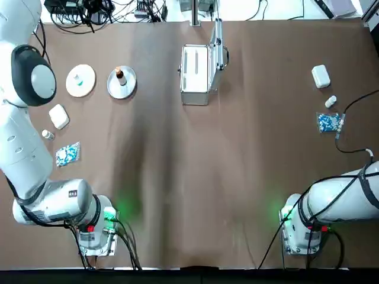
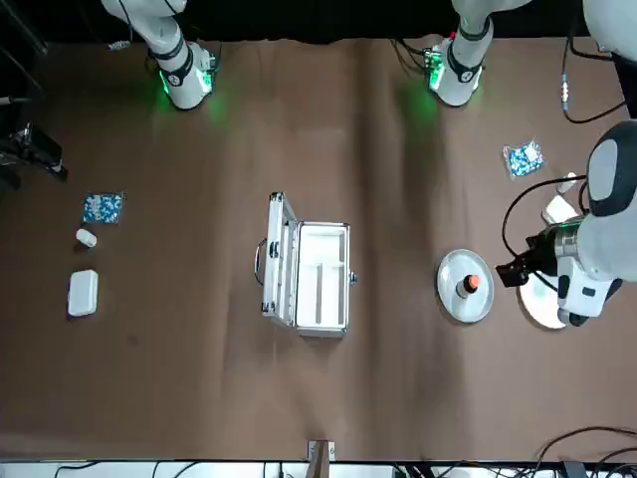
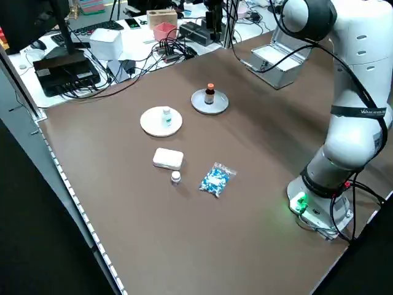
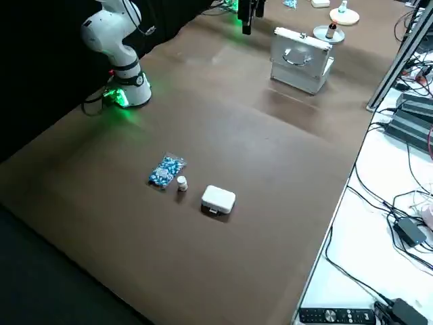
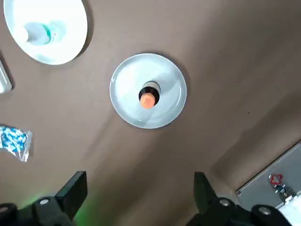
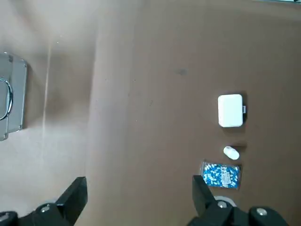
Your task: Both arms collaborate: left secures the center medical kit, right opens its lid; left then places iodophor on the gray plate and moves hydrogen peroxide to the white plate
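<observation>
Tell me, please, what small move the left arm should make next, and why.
I'd have the open, empty left gripper retreat toward its base: the task looks complete, with the lid open, the iodophor on the gray plate and the hydrogen peroxide on the white plate.

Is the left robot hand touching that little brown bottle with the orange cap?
Apart: in the left wrist view, the left gripper's open fingers show bare tabletop between them and the bottle.
</observation>
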{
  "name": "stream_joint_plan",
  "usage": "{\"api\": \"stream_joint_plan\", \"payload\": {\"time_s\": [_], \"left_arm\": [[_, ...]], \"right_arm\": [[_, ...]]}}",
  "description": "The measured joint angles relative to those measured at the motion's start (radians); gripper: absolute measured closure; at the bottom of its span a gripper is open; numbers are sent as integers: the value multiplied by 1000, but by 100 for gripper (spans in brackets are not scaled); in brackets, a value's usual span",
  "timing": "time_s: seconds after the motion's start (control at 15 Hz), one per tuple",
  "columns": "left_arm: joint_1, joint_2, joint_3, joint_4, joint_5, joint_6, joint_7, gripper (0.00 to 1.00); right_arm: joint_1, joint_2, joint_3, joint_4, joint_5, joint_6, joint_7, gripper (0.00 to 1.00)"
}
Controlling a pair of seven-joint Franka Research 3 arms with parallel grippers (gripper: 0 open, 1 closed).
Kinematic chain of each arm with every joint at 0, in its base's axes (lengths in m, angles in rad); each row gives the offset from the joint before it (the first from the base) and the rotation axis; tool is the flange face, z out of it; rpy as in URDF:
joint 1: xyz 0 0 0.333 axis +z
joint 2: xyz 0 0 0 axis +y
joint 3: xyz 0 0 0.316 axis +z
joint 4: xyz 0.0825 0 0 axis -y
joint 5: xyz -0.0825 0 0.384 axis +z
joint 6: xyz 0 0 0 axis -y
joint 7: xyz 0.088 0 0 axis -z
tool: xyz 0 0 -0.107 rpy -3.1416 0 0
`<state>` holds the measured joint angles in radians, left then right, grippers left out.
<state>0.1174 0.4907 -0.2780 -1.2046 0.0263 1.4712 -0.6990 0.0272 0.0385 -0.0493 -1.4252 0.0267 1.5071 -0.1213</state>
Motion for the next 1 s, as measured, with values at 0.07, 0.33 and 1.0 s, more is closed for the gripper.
{"api": "stream_joint_plan", "payload": {"time_s": [0.07, 0.33, 1.0], "left_arm": [[0, -5, 0, 0, 1, 0, 30, 0], [0, -32, -4, 0, 46, 1, 164, 0], [40, -85, 0, 1, 56, 3, 388, 0]], "right_arm": [[0, 0, -1, 0, 0, 0, 0, 1], [0, 0, -1, 17, -1, 1, 0, 1], [-5, 0, -8, 32, -2, 0, -87, 1]]}}
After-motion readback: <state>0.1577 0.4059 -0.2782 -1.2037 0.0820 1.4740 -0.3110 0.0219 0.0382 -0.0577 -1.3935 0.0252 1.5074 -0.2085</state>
